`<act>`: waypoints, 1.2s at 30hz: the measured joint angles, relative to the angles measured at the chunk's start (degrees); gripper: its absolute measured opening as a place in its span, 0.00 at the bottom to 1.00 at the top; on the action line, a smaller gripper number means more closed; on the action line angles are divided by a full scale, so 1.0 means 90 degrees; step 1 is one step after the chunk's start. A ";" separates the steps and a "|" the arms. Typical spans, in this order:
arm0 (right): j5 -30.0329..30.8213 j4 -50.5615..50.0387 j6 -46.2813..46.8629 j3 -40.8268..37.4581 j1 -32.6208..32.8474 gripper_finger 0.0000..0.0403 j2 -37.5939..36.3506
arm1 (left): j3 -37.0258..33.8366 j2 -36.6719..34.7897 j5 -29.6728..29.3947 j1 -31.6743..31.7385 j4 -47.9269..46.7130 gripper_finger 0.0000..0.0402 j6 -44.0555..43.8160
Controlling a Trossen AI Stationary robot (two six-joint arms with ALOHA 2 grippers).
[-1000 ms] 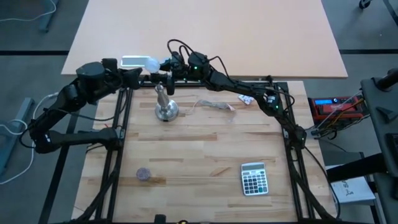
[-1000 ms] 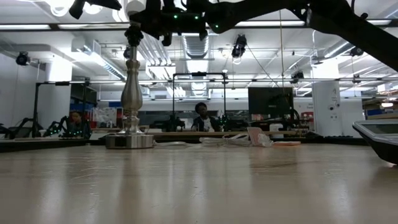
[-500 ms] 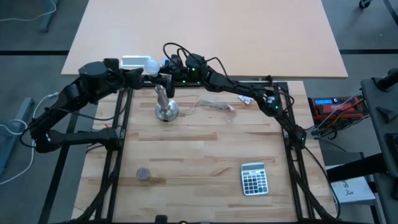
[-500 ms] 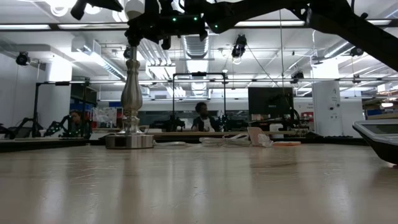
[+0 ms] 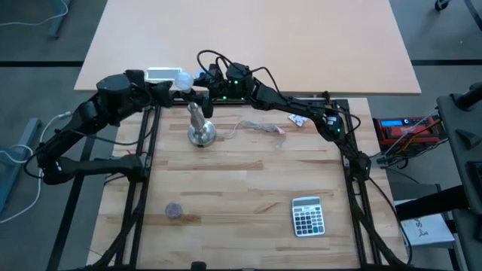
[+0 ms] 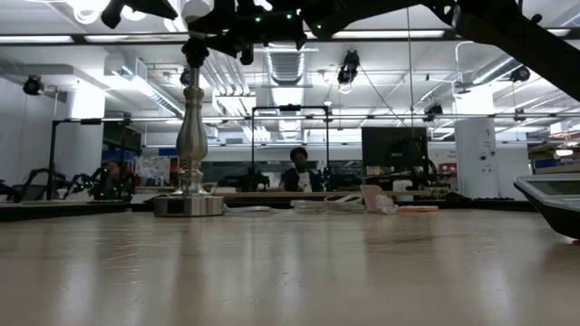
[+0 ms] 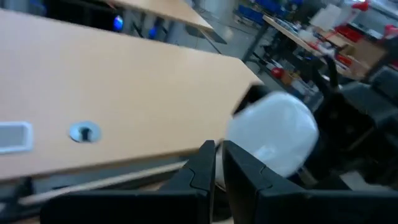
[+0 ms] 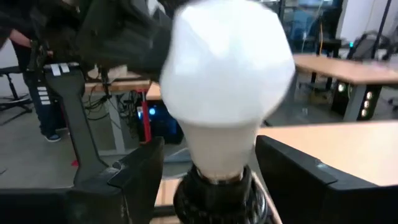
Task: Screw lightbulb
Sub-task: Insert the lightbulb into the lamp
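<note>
Right gripper [image 8: 208, 180] fingers apart around lightbulb [image 8: 227, 74] on the stand [image 5: 200, 128]. Left gripper [image 7: 217, 163] pinched together beside the globe. Risk: bulb half-threaded tilts or drops if bumped.

lightbulb [image 8: 227, 81] blurred, its screw base hidden

high: straight down over the whole table [image 5: 248, 188], both arms in frame.
low: tabletop level, facing across into the room; lamp stand [image 6: 190, 136] near.
left wrist: looks past its own fingers [image 7: 202, 171], lightbulb [image 7: 273, 134] very close.
right wrist: lightbulb fills frame, between its fingers.
shared: lightbulb, lamp stand.
</note>
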 joint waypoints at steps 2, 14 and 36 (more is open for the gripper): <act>0.0003 -0.0255 0.0021 0.0000 0.0001 0.63 -0.0043 | 0.0108 -0.0067 -0.0272 0.0002 0.0010 0.05 0.0200; 0.0080 -0.1496 -0.0283 0.0012 -0.0017 0.62 -0.0608 | 0.0305 -0.0259 -0.0559 0.0002 -0.0233 0.05 0.0975; 0.0429 -0.2216 0.0219 0.0000 -0.0408 0.03 -0.0887 | 0.0055 0.0367 0.0451 0.0002 -0.0192 0.05 0.2335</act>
